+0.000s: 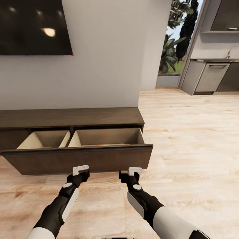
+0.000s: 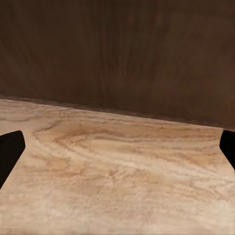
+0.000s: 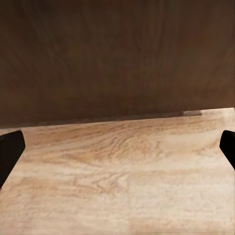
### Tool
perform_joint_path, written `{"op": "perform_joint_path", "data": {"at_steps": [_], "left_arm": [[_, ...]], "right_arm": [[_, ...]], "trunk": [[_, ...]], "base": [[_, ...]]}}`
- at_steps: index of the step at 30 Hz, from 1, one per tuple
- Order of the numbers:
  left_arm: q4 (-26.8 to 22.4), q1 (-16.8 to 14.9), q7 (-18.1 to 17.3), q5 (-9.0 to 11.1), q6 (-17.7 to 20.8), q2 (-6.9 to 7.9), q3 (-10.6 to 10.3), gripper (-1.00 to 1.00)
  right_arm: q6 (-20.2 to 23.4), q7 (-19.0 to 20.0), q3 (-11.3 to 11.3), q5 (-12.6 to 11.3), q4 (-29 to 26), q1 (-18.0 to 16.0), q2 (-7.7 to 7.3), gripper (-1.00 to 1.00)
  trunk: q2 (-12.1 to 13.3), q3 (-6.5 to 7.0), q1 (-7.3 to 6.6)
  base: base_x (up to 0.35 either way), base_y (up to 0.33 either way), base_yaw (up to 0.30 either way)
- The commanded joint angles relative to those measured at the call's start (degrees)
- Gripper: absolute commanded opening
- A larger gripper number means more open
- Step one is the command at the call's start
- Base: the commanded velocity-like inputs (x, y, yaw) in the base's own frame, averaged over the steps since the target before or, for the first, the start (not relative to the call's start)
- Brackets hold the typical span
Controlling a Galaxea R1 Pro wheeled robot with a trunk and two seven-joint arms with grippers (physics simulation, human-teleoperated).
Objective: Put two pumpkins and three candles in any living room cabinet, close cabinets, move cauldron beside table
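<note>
Two grippers, left gripper (image 1: 80, 170) and right gripper (image 1: 135, 171), are hanging wide open just before the cabinet (image 1: 71, 118) drawer front (image 1: 79, 158), pulled out, something orange (image 1: 109, 144) peeking inside.

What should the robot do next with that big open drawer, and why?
Probably push both arms forward to shut the drawer. It is pulled out from the cabinet, and the left pincer and right pincer are open, facing its front panel.

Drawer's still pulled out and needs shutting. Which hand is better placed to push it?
Either, slightly the left hand: it faces the drawer front nearer its middle. The right hand sits toward the panel's end. Both are open, empty, just short of it.
</note>
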Motion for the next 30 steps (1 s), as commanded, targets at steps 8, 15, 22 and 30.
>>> {"op": "perform_joint_path", "data": {"at_steps": [8, 15, 22, 30], "left_arm": [[-0.01, -0.02, 0.57, 0.55, 0.17, 0.09, -0.17, 1.00], [0.00, 0.00, 0.58, 0.58, 0.07, 0.12, -0.17, 1.00], [-0.03, 0.07, 0.27, 0.62, 0.04, 0.09, -0.17, 1.00], [-0.08, 0.16, -0.17, 0.63, 0.11, 0.28, -0.21, 1.00]], "right_arm": [[-0.82, -0.35, 0.34, -0.52, 0.08, -0.08, 0.00, 1.00], [-6.09, -0.38, 0.33, -0.53, 0.08, -0.08, 0.00, 1.00], [-7.39, -0.38, 0.33, -0.63, 0.08, -0.08, 0.00, 1.00], [-7.48, -0.30, 0.33, -0.55, 0.08, -0.08, 0.00, 1.00]], "trunk": [[-0.13, -1.83, 0.19], [-0.23, -3.38, 0.37], [-0.24, -3.60, 0.40], [-0.24, -3.60, 0.40]], "base": [[0.000, 0.000, 0.000], [0.000, 0.000, 0.000], [0.000, 0.000, 0.000], [0.145, 0.046, 0.000]]}}
